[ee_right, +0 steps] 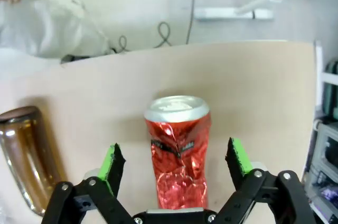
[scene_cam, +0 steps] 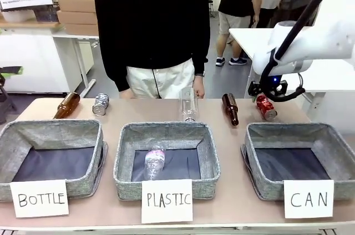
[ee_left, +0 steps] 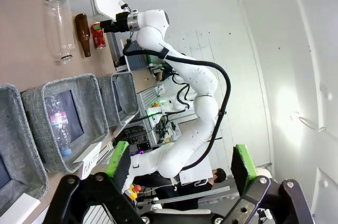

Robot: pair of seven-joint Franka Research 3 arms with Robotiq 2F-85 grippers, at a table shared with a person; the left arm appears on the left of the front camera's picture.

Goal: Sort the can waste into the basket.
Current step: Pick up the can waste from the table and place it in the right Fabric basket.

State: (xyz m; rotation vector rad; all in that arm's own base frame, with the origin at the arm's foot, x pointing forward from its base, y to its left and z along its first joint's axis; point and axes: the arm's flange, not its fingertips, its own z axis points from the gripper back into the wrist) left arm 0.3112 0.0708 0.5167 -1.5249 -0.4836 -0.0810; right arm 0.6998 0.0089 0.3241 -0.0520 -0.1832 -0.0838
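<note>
Right end effector spread wide astride red can; contact unclear.

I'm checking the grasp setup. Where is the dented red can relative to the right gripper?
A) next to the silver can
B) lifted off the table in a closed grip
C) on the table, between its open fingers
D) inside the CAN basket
C: in the right wrist view the red can lies on the table between the green pads of the open right gripper, with neither pad touching it.
</note>
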